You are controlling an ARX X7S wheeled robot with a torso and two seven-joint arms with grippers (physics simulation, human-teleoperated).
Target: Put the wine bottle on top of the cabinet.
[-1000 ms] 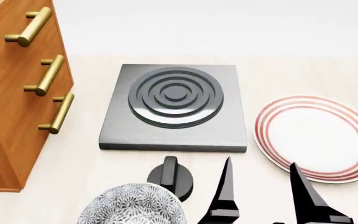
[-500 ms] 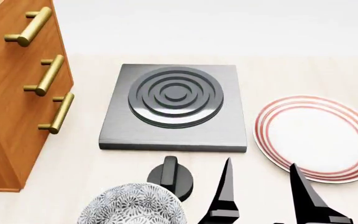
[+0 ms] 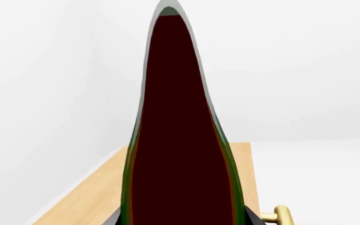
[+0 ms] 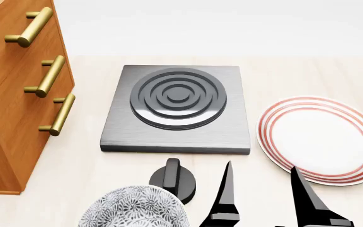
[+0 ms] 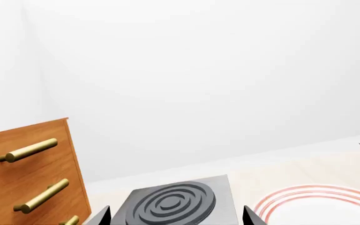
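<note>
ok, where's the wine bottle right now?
Only the left wrist view shows it: the wine bottle fills the frame, above the cabinet top, near a brass handle.

Head view down; right wrist level; both share cabinet [image 4: 14, 94].

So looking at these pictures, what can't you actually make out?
- Left wrist view: the wine bottle fills the frame, the left gripper's fingertips showing on either side; whether it is gripped, or touches the cabinet top, cannot be told.
- Head view: the left arm and the bottle lie outside the frame.
- Head view: the right gripper and the patterned bowl are cut by the bottom edge.
- The plate is cut by the right edge.
</note>
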